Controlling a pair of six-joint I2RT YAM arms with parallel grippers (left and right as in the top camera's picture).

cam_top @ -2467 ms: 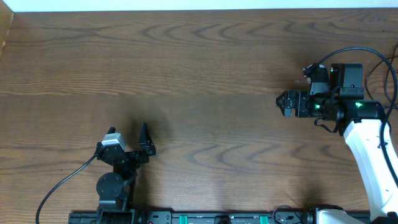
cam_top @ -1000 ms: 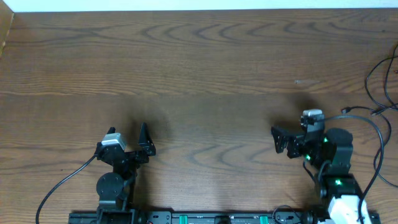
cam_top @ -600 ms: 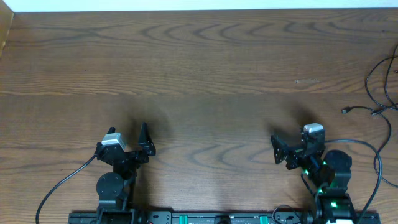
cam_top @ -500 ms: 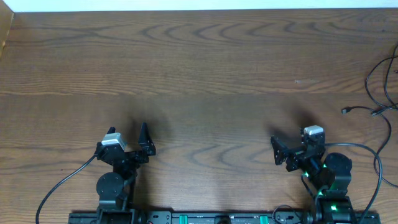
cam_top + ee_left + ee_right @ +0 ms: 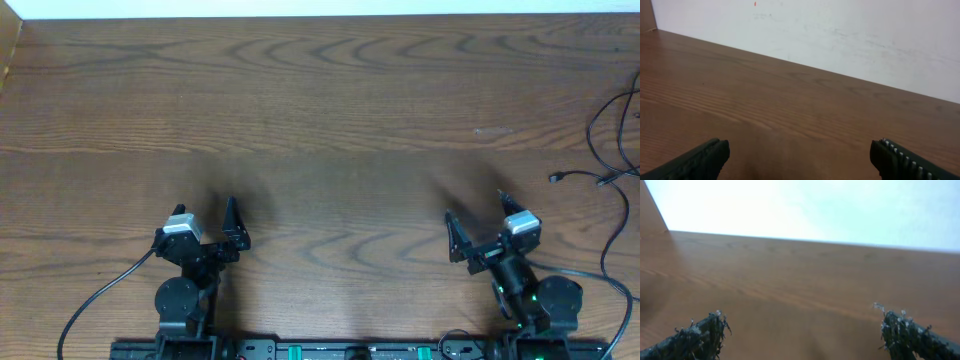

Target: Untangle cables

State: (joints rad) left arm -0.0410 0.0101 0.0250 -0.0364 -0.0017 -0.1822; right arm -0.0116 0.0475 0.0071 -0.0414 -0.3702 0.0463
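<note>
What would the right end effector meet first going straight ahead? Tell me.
Nothing visible: the right end effector faces bare table to its far edge; the cables lie off to the side.

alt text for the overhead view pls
Thin black cables lie loose at the right edge of a wooden table, away from both tools. The left tool and right tool sit near the front edge, both open and empty.
</note>
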